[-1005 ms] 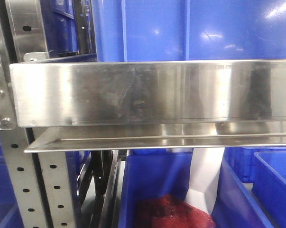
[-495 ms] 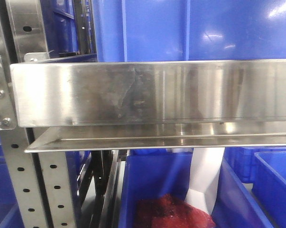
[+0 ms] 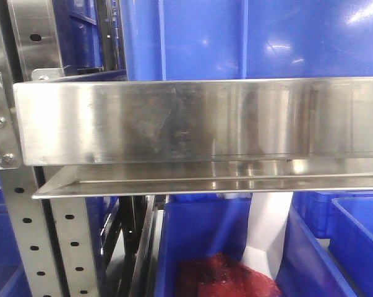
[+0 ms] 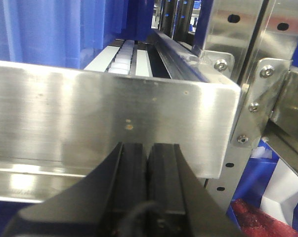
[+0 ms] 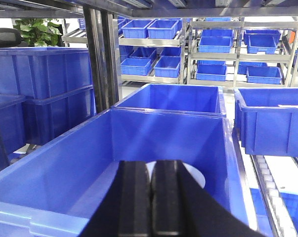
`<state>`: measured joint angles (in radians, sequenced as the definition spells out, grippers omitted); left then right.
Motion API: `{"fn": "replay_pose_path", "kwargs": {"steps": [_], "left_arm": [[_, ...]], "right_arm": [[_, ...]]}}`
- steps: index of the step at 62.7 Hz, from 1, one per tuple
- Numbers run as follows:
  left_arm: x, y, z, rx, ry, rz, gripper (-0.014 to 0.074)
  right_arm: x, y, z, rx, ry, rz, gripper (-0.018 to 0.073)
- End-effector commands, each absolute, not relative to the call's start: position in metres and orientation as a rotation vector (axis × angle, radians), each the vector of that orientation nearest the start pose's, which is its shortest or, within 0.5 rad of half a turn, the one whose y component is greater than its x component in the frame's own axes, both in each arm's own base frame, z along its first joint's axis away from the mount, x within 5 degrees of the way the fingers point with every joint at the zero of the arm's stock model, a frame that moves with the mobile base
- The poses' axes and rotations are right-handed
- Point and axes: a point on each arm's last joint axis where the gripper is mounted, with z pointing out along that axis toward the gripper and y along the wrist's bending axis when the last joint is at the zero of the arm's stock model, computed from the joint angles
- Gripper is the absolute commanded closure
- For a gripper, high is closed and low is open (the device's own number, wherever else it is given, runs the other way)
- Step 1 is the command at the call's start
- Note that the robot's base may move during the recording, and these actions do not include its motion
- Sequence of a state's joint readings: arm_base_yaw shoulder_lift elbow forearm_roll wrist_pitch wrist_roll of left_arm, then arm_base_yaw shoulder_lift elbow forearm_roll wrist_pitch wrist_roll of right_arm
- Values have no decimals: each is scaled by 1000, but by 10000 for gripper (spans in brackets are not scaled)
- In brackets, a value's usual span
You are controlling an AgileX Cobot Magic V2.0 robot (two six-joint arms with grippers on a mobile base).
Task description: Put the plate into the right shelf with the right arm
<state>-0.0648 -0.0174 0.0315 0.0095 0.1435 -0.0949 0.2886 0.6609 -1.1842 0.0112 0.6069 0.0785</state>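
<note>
1. Plate (image 5: 194, 174) shows only in the right wrist view, as a white curved sliver on the floor of a large blue bin (image 5: 64, 173), just past the tips of the right gripper (image 5: 152, 170). Most of it is hidden behind the black fingers.
2. Same view: the right gripper's two fingers lie pressed together with no gap and nothing between them. It hangs over the bin's near wall, pointing into the bin. A second blue bin (image 5: 173, 98) sits directly behind the first, another (image 5: 272, 118) stands to the right, and more racks with small blue bins (image 5: 228, 44) fill the background. A green plant (image 5: 32, 29) shows at the top left corner.
3. Exterior front view: the steel front lip of the right shelf (image 3: 198, 120) spans the picture, with a blue bin wall (image 3: 254, 37) above it and a perforated grey upright (image 3: 25, 241) at the lower left. Below the lip, a blue bin holds something dark red (image 3: 223, 278) and a white strip (image 3: 270, 229). Neither gripper nor plate appears here.
4. Left wrist view: the left gripper (image 4: 148, 153) has its fingers closed flat against each other, holding nothing. It sits just in front of a steel shelf lip (image 4: 89, 118), near the lip's right end, where a bolted bracket (image 4: 257, 98) joins the upright.
</note>
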Motion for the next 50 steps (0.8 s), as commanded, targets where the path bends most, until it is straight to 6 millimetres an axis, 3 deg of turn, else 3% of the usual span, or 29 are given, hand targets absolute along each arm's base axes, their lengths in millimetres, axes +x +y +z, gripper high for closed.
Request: {"fn": "replay_pose_path", "kwargs": {"steps": [1,17,28,42,50], "left_arm": [[56,-4,195,-18,1564,-130,643],[56,-4,195,-18,1564,-130,643],[56,-4,195,-18,1564,-130,643],[56,-4,195,-18,1564,-130,643],[56,-4,195,-18,1564,-130,643]], "right_arm": [[76,22,505,-155,1453,290,502],[78,21,500,-156,1446,263,502],[68,7,473,-69,1371,104,502],[50,0,403,2,1257,15,502],[41,1,347,26,1246,62,502]]}}
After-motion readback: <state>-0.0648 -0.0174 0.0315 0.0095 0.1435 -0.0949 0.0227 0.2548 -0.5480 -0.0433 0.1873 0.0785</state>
